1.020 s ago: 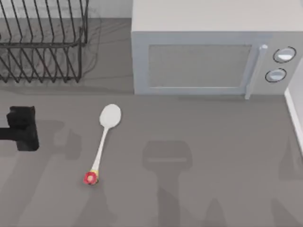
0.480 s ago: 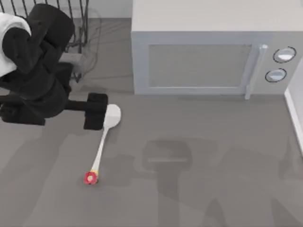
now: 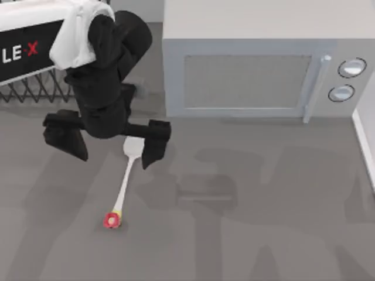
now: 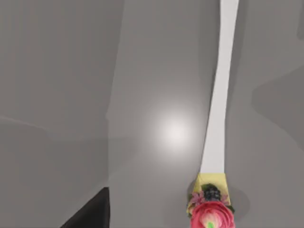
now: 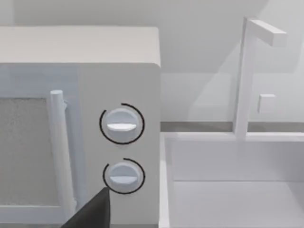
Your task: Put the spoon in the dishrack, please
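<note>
Left gripper [image 3: 111, 142] wide open, holding nothing, over the spoon [image 3: 125, 182] bowl, dishrack [image 3: 35, 88] at 11 o'clock behind it

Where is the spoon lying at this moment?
In the top view, the spoon lies flat on the table's left half, in front of the microwave, its bowl end under the left gripper and its red knob nearest the camera's lower edge.

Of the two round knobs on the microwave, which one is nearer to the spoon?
The lower knob of the microwave is nearer to the spoon; the upper knob sits farther back.
</note>
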Robot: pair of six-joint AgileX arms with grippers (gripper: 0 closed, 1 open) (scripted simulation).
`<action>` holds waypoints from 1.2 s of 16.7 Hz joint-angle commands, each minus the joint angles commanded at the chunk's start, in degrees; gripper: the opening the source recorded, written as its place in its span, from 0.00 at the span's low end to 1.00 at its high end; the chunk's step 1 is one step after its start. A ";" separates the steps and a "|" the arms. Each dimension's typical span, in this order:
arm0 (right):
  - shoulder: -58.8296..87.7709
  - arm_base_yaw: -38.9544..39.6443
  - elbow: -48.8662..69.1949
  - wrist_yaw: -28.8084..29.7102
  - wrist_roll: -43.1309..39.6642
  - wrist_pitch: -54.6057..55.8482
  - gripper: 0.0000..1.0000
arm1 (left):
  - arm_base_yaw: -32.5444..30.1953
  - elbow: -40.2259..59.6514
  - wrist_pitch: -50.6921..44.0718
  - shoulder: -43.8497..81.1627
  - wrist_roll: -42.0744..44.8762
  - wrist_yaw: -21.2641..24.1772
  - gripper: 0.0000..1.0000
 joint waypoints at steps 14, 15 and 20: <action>0.00 0.00 0.00 0.00 0.00 0.00 1.00 | 0.10 -9.77 17.07 6.87 0.21 0.04 1.00; 0.00 0.00 0.00 0.00 0.00 0.00 1.00 | 0.09 -10.91 18.89 7.71 0.21 0.05 1.00; 0.00 0.00 0.00 0.00 0.00 0.00 1.00 | 0.08 -12.19 20.76 8.62 0.22 0.06 1.00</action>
